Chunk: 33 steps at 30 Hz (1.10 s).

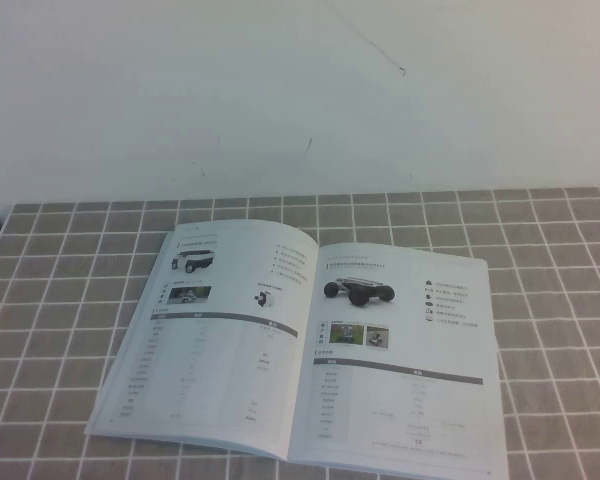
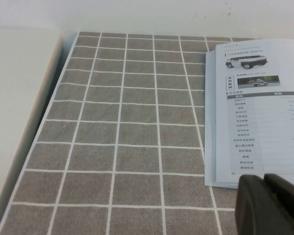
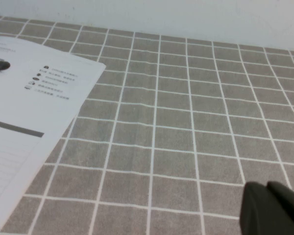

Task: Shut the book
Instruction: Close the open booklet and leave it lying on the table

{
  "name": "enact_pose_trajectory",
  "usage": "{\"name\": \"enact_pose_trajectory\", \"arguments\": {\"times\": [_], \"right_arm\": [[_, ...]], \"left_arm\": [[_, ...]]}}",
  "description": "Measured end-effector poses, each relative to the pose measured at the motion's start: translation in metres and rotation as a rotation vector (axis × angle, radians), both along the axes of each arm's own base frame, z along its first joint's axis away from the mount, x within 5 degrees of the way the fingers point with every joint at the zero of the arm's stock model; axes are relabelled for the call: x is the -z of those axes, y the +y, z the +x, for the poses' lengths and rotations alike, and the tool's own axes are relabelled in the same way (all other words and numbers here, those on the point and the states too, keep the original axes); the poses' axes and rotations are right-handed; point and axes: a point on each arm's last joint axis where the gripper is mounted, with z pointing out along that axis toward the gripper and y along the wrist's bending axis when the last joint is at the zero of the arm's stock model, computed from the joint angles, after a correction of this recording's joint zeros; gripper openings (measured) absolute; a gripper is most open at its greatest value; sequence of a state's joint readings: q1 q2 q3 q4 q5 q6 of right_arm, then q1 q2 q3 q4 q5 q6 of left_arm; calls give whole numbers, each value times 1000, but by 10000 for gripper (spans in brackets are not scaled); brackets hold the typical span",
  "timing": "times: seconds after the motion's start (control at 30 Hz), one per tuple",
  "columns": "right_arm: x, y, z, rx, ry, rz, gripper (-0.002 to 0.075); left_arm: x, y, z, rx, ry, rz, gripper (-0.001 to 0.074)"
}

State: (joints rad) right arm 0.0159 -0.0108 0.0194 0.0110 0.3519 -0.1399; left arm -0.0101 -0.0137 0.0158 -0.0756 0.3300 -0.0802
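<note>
Closest to me runs the near strip of the tiled table [image 1: 50, 440], grey-brown squares with white lines, reaching back to a white wall [image 1: 280, 90]. Along its left side a pale border [image 2: 19, 122] edges the tiles. Most of the middle is taken by the open product manual [image 1: 310, 340], lying flat with both pages up and turned slightly askew, its spine running from far to near. Its near edge meets the bottom of the high view. Bare tiles lie wide on the left, the right and behind it.

In its wrist view the left gripper [image 2: 272, 200] sits low by the manual's near left corner. The right gripper [image 3: 272, 208] hangs over bare tiles, well apart from the manual's right edge. Whether either pincer is apart or together I cannot tell.
</note>
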Motion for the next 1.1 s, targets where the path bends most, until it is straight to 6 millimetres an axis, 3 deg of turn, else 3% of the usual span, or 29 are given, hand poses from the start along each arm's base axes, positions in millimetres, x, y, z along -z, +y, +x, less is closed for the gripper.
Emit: {"name": "enact_pose_trajectory", "arguments": {"times": [0.87,1.1], "right_arm": [[0,0,0,0,0,0,-3],[0,0,0,0,0,0,-3]], "left_arm": [[0,0,0,0,0,4,-4],[0,2,0,2,-1,93,-4]]}}
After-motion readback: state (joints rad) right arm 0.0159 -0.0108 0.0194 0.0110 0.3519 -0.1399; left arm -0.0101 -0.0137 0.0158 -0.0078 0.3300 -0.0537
